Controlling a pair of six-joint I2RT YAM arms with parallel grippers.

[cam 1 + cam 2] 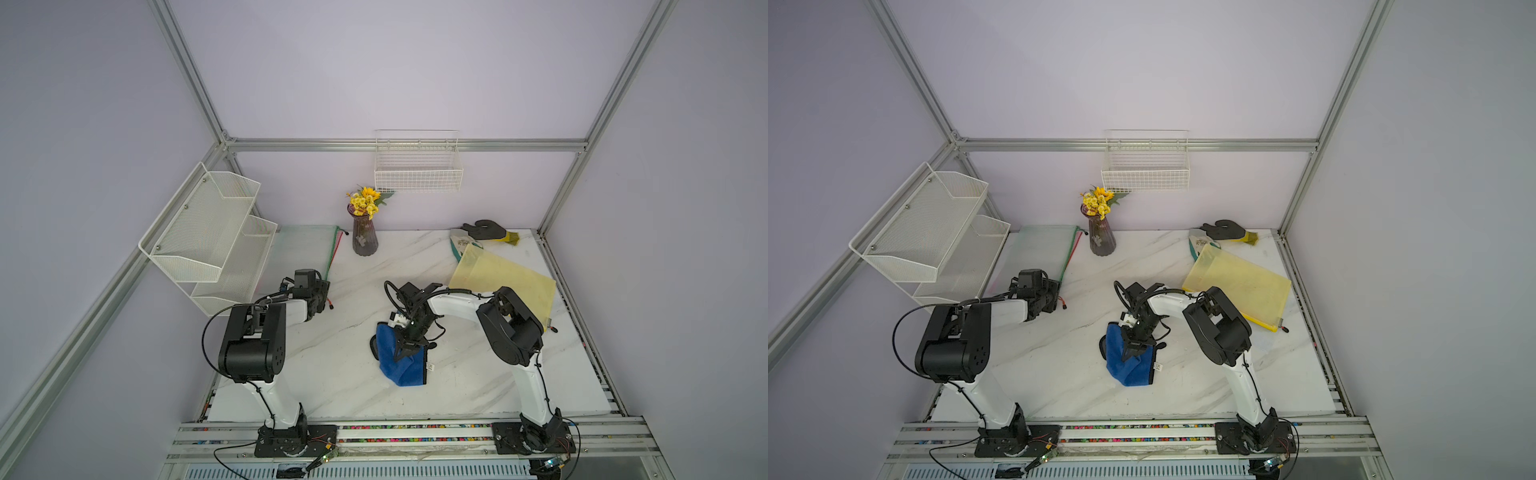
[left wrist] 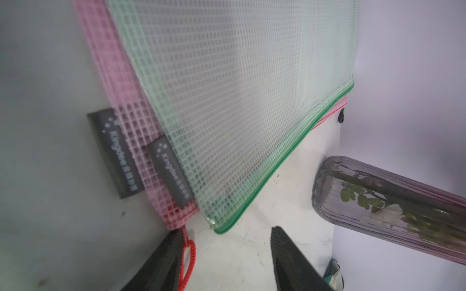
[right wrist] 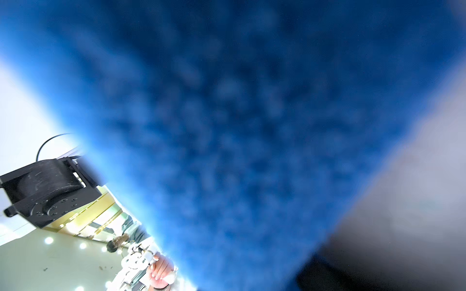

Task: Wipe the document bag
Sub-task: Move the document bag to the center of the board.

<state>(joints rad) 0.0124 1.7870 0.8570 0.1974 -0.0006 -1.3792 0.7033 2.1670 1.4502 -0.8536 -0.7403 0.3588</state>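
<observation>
A green-edged mesh document bag (image 1: 305, 249) (image 2: 239, 100) lies at the back left on top of a pink one (image 2: 121, 100). My left gripper (image 1: 326, 297) (image 2: 227, 231) is open just short of their near corners. The pink bag's red cord loop (image 2: 189, 254) rests against one finger. A yellow document bag (image 1: 507, 282) lies flat at the right. My right gripper (image 1: 409, 347) is shut on a blue cloth (image 1: 397, 365) (image 3: 239, 126) above the middle of the table. The cloth hangs down and fills the right wrist view, hiding the jaws.
A ribbed glass vase (image 1: 365, 237) (image 2: 378, 196) of yellow flowers stands just right of the mesh bags. A dark glove (image 1: 486, 230) lies at the back right. A white mesh rack (image 1: 212, 241) hangs on the left wall, and a wire basket (image 1: 417, 174) on the back wall.
</observation>
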